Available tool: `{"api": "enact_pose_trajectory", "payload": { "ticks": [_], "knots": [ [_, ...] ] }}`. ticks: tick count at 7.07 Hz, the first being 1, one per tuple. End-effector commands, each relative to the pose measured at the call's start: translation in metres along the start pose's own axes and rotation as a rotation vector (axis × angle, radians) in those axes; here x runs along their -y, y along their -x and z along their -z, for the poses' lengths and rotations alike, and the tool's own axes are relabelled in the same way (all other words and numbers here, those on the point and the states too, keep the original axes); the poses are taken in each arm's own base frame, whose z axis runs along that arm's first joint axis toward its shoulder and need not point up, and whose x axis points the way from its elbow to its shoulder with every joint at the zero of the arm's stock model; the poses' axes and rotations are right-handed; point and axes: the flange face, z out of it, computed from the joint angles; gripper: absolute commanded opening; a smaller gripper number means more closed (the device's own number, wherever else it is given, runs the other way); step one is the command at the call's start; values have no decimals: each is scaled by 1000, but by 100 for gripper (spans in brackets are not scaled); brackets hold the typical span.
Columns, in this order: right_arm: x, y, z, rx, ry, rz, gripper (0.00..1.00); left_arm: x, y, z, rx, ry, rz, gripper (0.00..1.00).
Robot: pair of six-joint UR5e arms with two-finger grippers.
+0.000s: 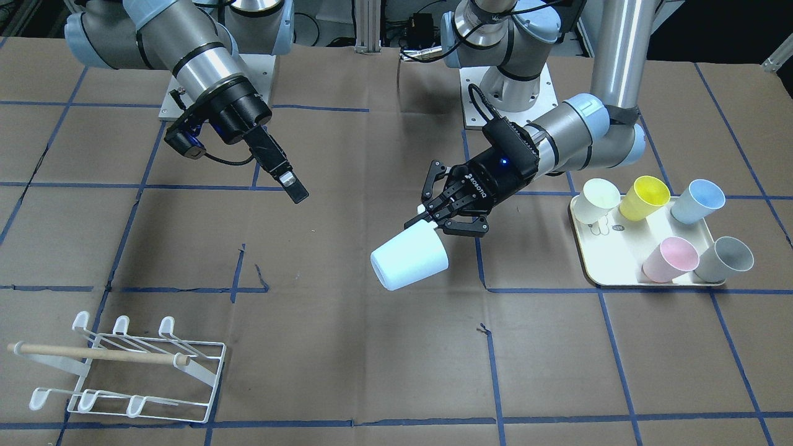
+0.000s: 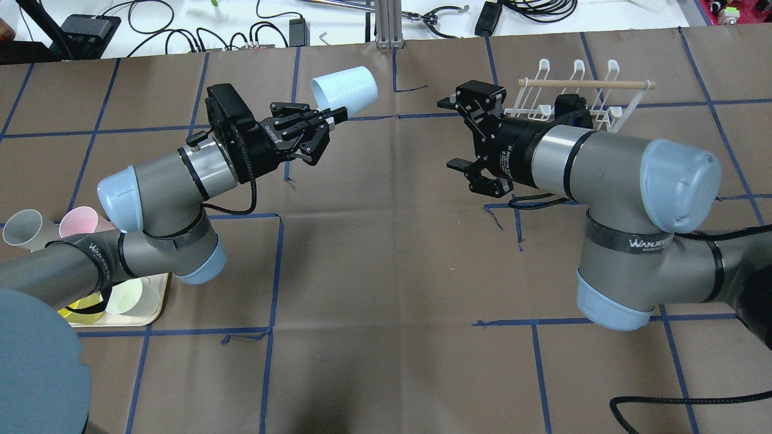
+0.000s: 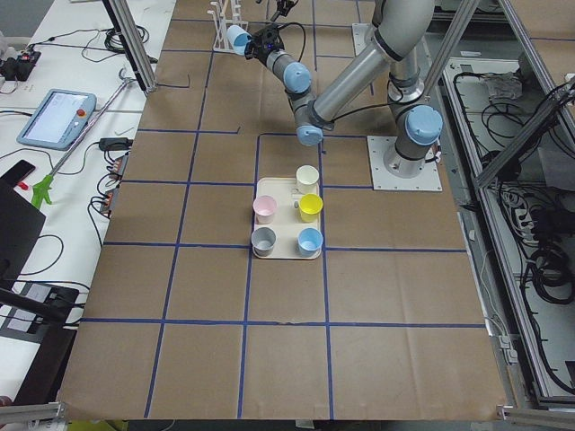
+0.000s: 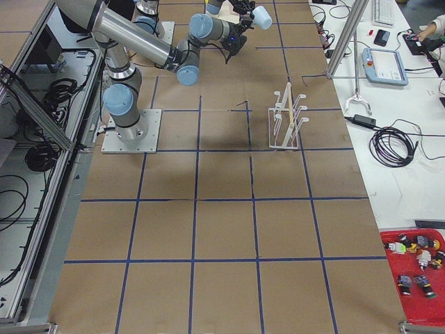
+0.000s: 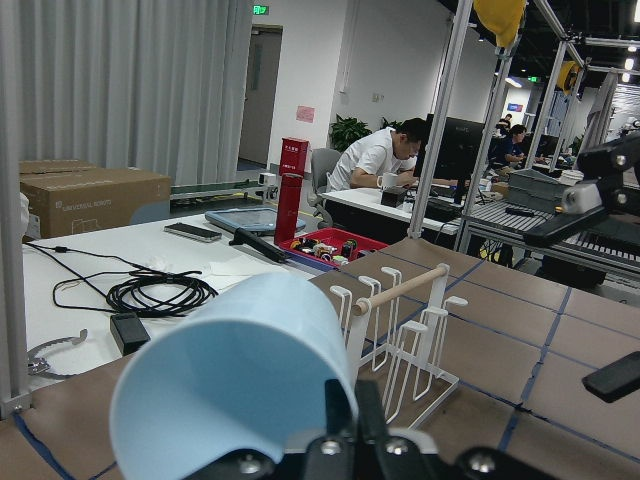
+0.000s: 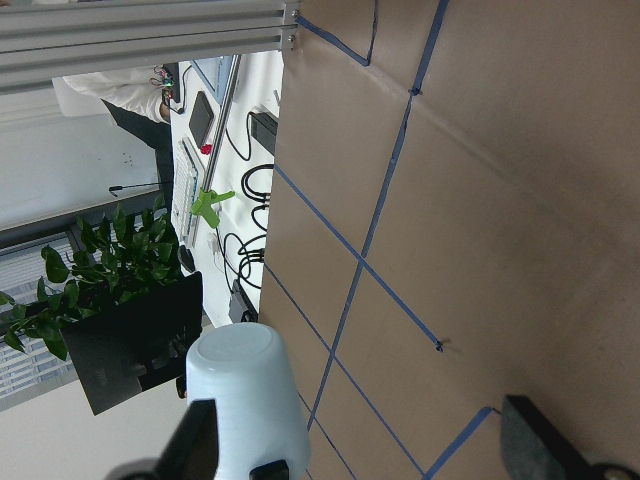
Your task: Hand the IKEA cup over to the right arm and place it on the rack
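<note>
A pale blue IKEA cup (image 2: 345, 90) hangs above the table on its side, with its open mouth facing away from the right arm. My left gripper (image 2: 335, 116) is shut on its rim (image 1: 427, 230). In the left wrist view the cup (image 5: 235, 380) fills the lower left. My right gripper (image 2: 452, 134) is open and empty, level with the cup and a short gap to its right. The right wrist view shows the cup's closed bottom (image 6: 245, 400) at the lower left. The white wire rack (image 2: 579, 96) with its wooden dowel stands behind the right arm, empty (image 1: 124, 371).
A cream tray (image 1: 613, 248) beside the left arm's base holds several cups in white, yellow, blue, pink and grey. The brown paper table cover carries a blue tape grid. Cables and gear lie beyond the far table edge (image 2: 181, 30).
</note>
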Motion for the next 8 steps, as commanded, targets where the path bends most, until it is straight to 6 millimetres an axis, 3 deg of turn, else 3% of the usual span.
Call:
{"api": "enact_pose_trajectory", "payload": {
  "ticks": [1, 3, 5, 8],
  "knots": [
    [6, 8, -8, -1, 14, 55, 100, -1, -1, -1, -3, 1, 0, 5],
    [11, 10, -27, -17, 38, 98, 100, -1, -15, -12, -33, 7, -3, 6],
    [0, 22, -54, -30, 73, 105, 99, -1, -14, -12, -33, 8, -1, 6],
    [-2, 36, -61, -20, 75, 31, 99, 0, -15, -13, -34, 6, -6, 6]
  ]
}}
